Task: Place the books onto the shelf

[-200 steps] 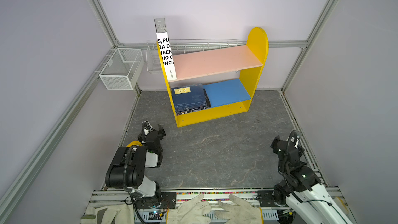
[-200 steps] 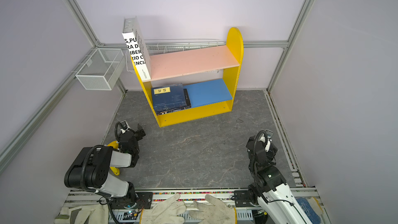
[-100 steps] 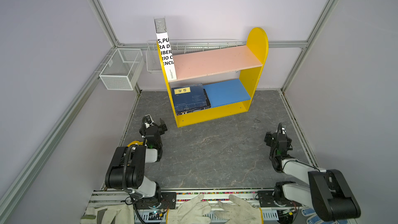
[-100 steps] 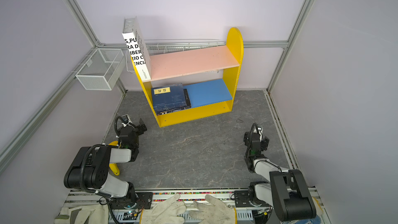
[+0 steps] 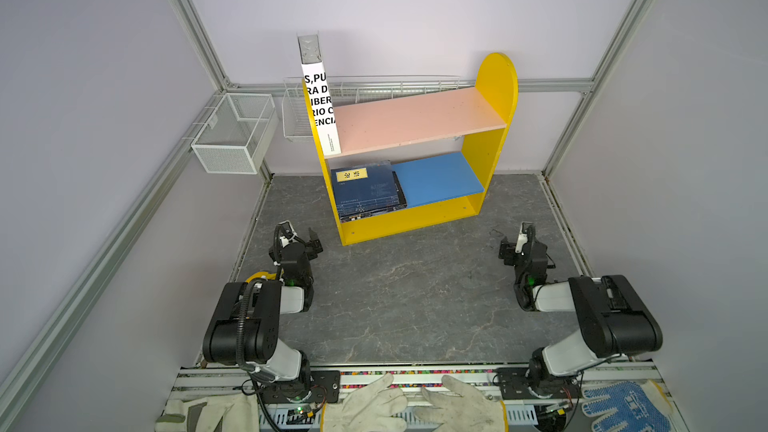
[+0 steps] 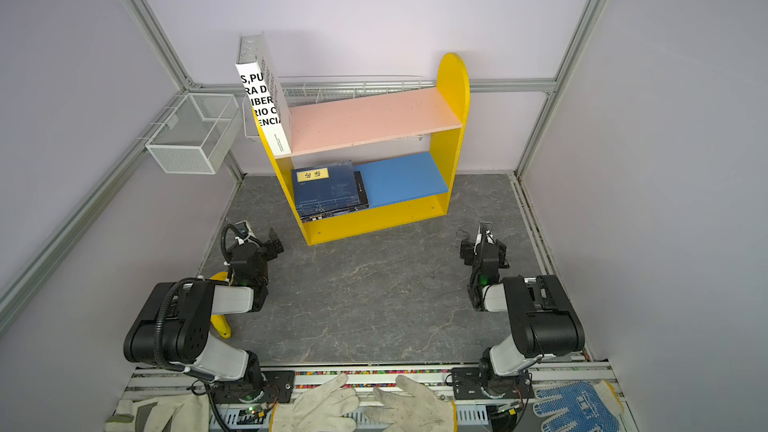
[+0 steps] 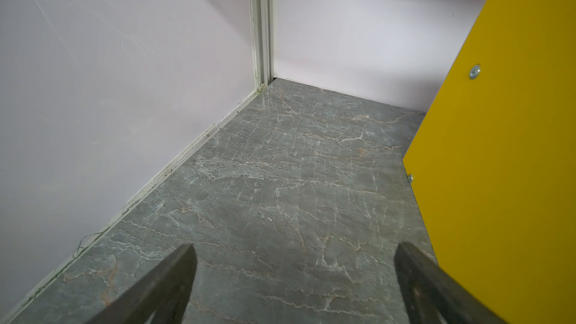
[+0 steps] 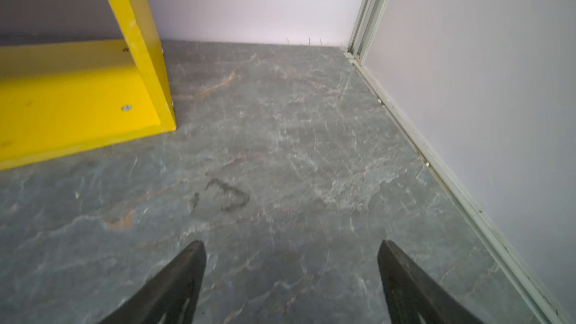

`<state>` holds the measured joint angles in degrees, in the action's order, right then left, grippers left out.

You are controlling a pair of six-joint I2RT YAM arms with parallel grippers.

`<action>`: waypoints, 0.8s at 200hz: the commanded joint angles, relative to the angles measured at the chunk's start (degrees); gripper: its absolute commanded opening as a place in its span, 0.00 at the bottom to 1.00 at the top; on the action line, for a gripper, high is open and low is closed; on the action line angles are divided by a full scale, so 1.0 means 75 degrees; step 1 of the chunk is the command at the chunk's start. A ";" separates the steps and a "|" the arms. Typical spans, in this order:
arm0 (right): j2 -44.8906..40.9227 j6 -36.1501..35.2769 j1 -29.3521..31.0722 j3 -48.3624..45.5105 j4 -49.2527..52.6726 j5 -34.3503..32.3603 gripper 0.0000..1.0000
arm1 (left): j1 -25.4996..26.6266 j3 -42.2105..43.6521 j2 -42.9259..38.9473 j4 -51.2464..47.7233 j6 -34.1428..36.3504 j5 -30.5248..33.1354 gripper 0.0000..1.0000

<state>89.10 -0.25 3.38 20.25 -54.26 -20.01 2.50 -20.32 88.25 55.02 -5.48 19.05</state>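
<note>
Yellow shelf (image 5: 496, 85) stands on grey floor (image 5: 399, 297) (marble-veined) between lilac walls (image 5: 415, 2).

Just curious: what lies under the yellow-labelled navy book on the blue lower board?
More thin navy books and a black book poking out sideways. Their covers and exact count are hidden.

large book (image 5: 318, 110) stands on the shelf (image 5: 496, 76), upper board, left end — book stack (image 5: 365, 193) lies below it, lower board.

Black-and-white arms (image 5: 286, 299), looped black cable (image 5: 241, 326) (left)
</note>
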 commanded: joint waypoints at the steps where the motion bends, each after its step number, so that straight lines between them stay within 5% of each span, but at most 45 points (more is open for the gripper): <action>1: -0.0044 -0.0032 -0.0088 0.0048 0.0001 0.0210 0.89 | -0.0029 0.0002 0.0070 0.0100 0.0107 0.0009 0.99; 160: -0.0095 -0.0026 -0.0093 0.0066 0.0134 0.0233 0.89 | 0.0100 -0.0109 0.0100 -0.0065 0.0240 0.0144 0.99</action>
<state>89.10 -0.03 2.81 20.64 -52.84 -18.55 3.05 -20.36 88.42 54.52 -4.80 19.66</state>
